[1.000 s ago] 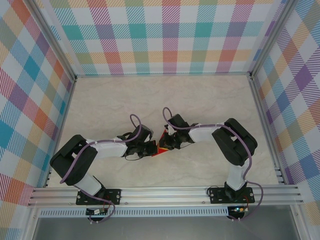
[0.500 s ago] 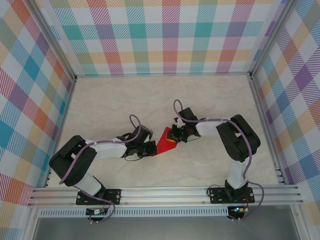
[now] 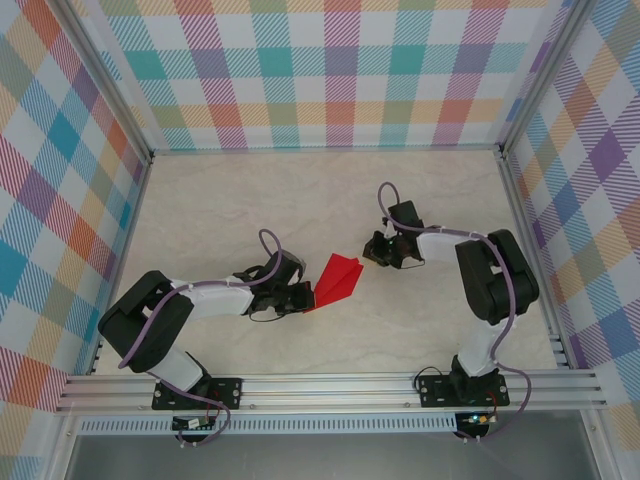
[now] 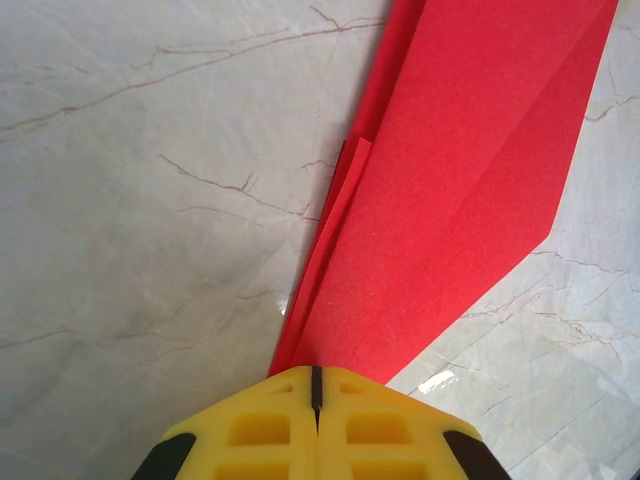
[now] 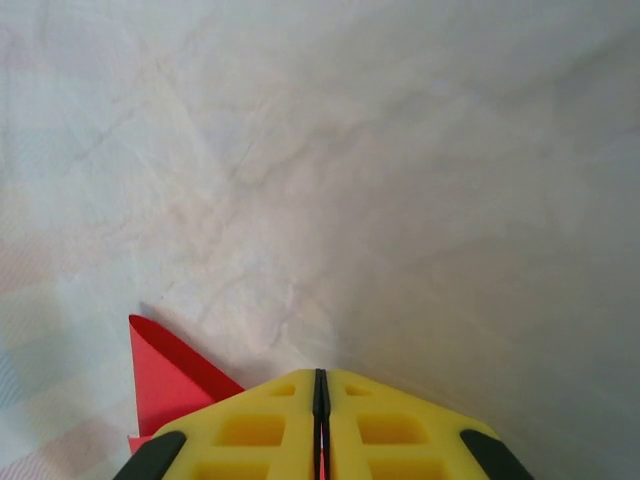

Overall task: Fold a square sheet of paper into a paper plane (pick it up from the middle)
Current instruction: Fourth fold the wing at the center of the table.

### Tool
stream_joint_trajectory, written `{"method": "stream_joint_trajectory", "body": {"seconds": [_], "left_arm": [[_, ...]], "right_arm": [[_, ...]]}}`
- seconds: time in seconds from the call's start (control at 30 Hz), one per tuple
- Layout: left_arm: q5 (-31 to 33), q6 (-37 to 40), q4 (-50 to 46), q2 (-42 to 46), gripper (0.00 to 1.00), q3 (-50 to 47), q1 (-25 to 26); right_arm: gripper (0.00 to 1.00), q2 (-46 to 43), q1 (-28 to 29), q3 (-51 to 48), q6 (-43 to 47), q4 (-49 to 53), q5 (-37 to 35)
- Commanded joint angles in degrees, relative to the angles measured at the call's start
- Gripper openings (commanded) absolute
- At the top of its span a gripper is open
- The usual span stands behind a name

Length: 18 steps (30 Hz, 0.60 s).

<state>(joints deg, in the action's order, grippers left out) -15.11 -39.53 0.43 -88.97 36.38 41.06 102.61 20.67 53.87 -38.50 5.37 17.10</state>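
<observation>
Shows the paper plane [image 3: 340,278] flat at mid-table [image 3: 250,200], creased into a slim dart. Pinched at its near tip by the left gripper [image 3: 303,297], clamped on the red layers, likely to keep folds pressed. Leaves the right gripper [image 3: 372,252] slightly open just beside the far end; cannot tell whether any paper is caught.

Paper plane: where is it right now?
In the top view, the paper plane is near the middle of the table, one end pinched by the left gripper, the other close to the right gripper.
</observation>
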Motion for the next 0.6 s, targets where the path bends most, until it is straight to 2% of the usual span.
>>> {"method": "stream_joint_trajectory", "body": {"seconds": [0.0,0.23,0.4,0.57], "left_arm": [[0.7,1.2,-8.0,-1.3,0.00,0.0,-0.4],[1.1,1.6,-9.5,-1.9,0.00,1.9,-0.4],[2.3,1.8,-10.4,-1.5,0.00,1.8,-0.4],[2.1,1.7,-9.2,-0.8,0.00,1.2,-0.4]], "right_arm": [[0.11,-6.5,2.1,-1.8,0.7,1.1,-2.3],[0.12,-8.5,11.5,-4.5,-4.3,-0.6,-1.3],[0.12,-2.9,15.9,-3.7,-8.9,-5.9,1.3],[0.11,2.0,17.1,-2.2,-12.1,-7.9,2.3]]}}
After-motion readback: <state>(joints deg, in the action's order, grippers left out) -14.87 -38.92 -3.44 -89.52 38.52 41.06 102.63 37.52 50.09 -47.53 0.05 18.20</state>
